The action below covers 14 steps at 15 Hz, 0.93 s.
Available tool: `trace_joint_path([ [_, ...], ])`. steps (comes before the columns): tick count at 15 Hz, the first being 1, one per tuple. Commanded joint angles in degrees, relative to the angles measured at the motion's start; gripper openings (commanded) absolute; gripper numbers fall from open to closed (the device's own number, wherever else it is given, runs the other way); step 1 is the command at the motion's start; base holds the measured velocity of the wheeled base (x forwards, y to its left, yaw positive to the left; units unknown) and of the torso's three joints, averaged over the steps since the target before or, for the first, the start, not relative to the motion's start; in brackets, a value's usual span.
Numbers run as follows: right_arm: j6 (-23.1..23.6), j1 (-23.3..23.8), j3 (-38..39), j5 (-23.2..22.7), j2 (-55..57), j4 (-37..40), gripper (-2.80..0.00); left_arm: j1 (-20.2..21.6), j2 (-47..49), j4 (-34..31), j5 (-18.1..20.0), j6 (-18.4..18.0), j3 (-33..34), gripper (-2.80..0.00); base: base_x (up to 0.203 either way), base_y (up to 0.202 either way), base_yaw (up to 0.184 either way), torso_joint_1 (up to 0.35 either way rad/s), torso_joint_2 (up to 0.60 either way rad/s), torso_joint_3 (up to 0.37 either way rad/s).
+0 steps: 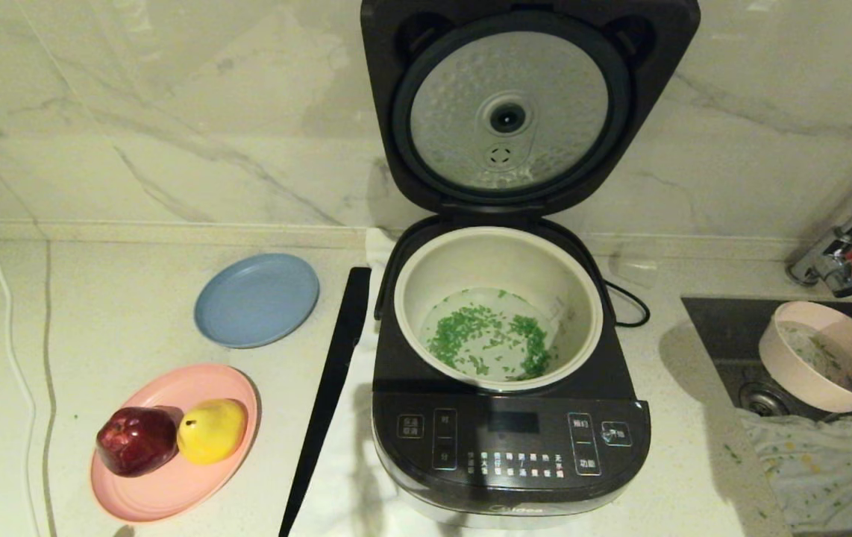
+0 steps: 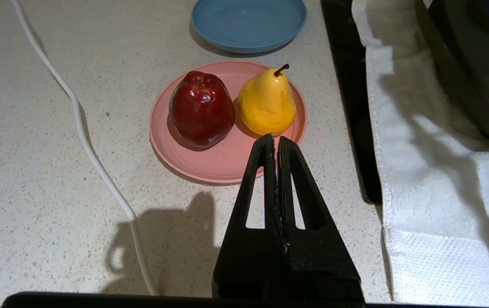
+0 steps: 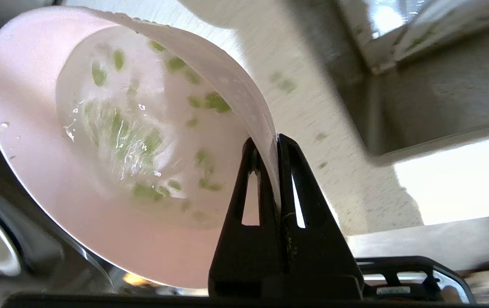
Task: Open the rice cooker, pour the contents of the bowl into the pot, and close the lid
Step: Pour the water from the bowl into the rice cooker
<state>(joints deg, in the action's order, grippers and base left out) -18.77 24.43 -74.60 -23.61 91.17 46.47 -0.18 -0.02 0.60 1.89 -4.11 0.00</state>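
At lower left the idle left gripper [image 2: 276,143] hangs clenched and empty, mid-frame the rice cooker [image 1: 509,440] stands with its lid [image 1: 527,104] raised behind the pot [image 1: 499,307], and far right the right gripper [image 3: 276,143] pinches the bowl [image 1: 818,365] over the sink [image 1: 717,328].

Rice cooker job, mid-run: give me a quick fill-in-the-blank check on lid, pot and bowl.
1. The lid of the rice cooker stands ____.
2. The green bits lie in the ____.
3. The right gripper is shut on the bowl's ____.
4. The left gripper hangs shut near the ____ plate.

Missing words: open; pot; rim; pink
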Motion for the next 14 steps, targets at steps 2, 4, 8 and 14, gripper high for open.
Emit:
trace_joint_path([
  [2, -1.9, -10.8, 1.2, 3.2, -6.1, 0.1, -2.80, 0.0, 0.0, 0.0, 0.0, 0.0, 0.3, -2.80, 0.000, 0.000, 0.000, 0.000, 0.00, 0.000],
  [4, -3.3, -16.9, 1.2, 4.0, -8.4, 0.0, -2.80, 0.0, 0.0, 0.0, 0.0, 0.0, 0.3, -2.80, 0.000, 0.000, 0.000, 0.000, 0.00, 0.000],
  [8, -5.5, -25.8, 3.6, 10.4, -11.9, -0.6, -2.80, 0.0, 0.0, 0.0, 0.0, 0.0, 0.3, -2.80, 0.000, 0.000, 0.000, 0.000, 0.00, 0.000],
  [14, -5.7, -25.6, 10.0, 13.6, -13.6, -12.0, -2.80, 0.0, 0.0, 0.0, 0.0, 0.0, 0.3, -2.80, 0.000, 0.000, 0.000, 0.000, 0.00, 0.000],
])
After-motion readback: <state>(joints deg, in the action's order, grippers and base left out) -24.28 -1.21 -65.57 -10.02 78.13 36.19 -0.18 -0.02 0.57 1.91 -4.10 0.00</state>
